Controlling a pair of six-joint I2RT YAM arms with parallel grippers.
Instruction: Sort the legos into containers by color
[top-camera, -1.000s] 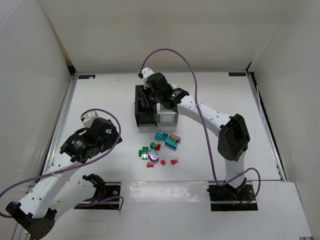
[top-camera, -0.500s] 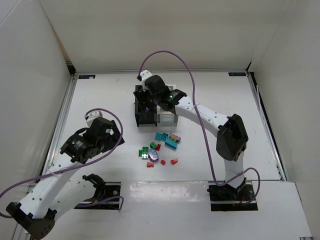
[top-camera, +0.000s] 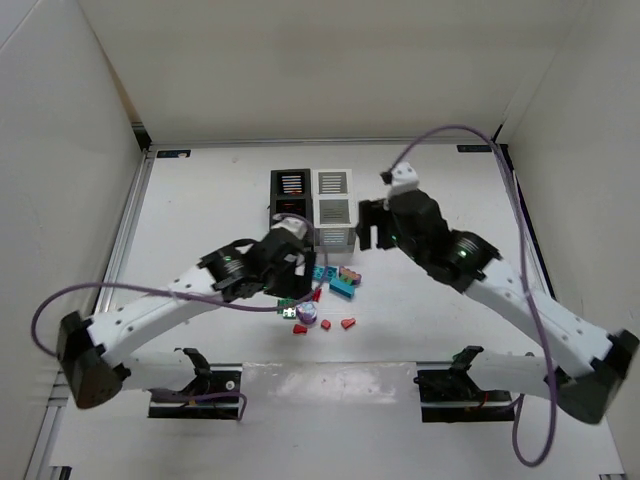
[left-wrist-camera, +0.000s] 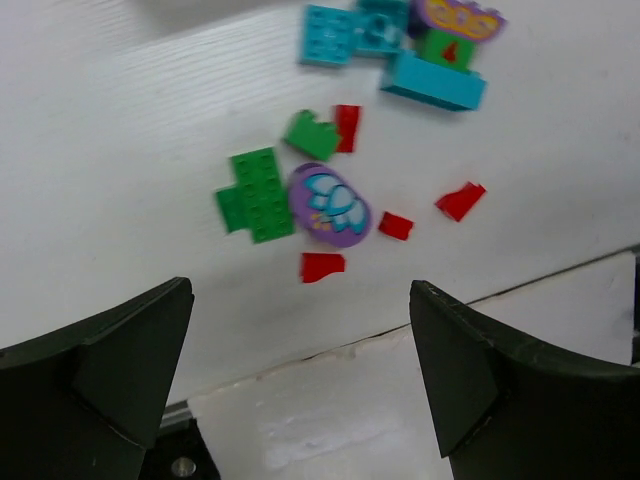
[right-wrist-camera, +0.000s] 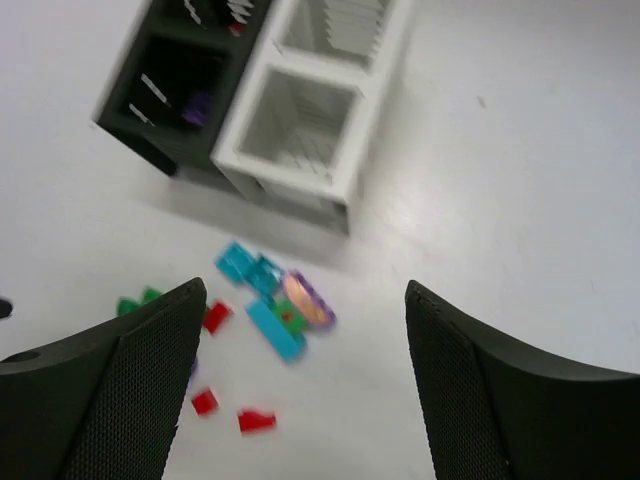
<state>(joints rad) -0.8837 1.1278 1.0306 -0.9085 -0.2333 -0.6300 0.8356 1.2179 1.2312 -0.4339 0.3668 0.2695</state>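
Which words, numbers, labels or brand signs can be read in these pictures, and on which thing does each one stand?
No text can be read.
Left dark sticker: too small to read.
Right dark sticker: too small to read.
Purple oval lego: only a pale blue flower figure, no letters.

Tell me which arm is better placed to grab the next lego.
Left, probably. The left gripper, open, hangs right over the lego pile, with the green brick and purple piece centred in its wrist view. The right gripper, also open, sits off beside the white bin.
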